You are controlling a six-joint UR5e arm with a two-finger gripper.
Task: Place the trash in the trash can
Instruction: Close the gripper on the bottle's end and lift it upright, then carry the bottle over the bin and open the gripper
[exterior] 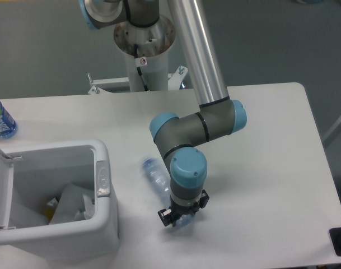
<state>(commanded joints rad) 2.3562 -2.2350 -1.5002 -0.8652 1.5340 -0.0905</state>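
Observation:
The clear plastic water bottle [157, 175] lies tilted on the table and looks blurred, its cap end pointing up-left toward the trash can. My gripper [182, 215] points straight down over the bottle's lower end, with its fingers shut on that end. The trash can [107, 224] is a white bin at the lower left with its lid swung open to the left. White crumpled paper [70, 205] lies inside it. About a hand's width of table separates the bottle from the bin's right wall.
A blue-labelled bottle of blue liquid [0, 118] stands at the table's far left edge behind the bin. The arm's base column [143, 56] rises at the back centre. The tabletop runs on well below my gripper.

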